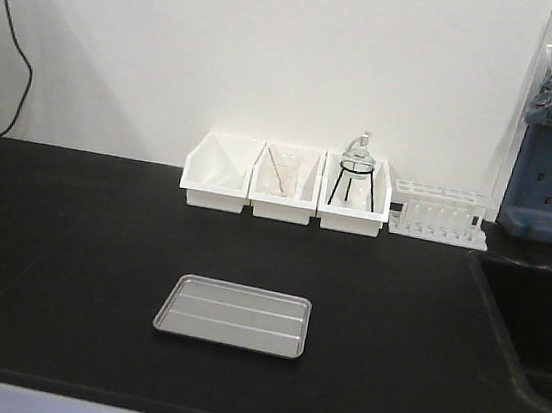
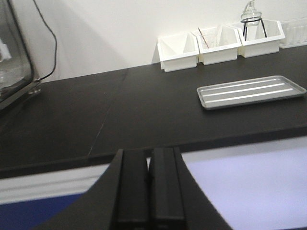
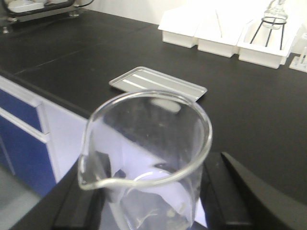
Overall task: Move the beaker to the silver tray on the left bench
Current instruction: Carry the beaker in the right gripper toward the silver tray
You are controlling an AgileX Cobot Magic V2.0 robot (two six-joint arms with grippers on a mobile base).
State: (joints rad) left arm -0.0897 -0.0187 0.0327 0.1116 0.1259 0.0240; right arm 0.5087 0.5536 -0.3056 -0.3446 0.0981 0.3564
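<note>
While the beaker (image 3: 144, 153) is pinched between the right jaws, step: carrying, not yet placing.
Beaker: roughly upright, empty, off the counter (image 3: 230, 110) edge, well short of the silver tray (image 3: 158, 82).
Next move: reach forward over the tray, lower level, then release.
Right arm: low, aimed toward the tray.
Left jaws: pressed together, holding nothing, left of the tray.

Beaker (image 3: 144, 143) base was cut off by the bottom edge. Rack (image 1: 439, 211) contents were too small to tell.
</note>
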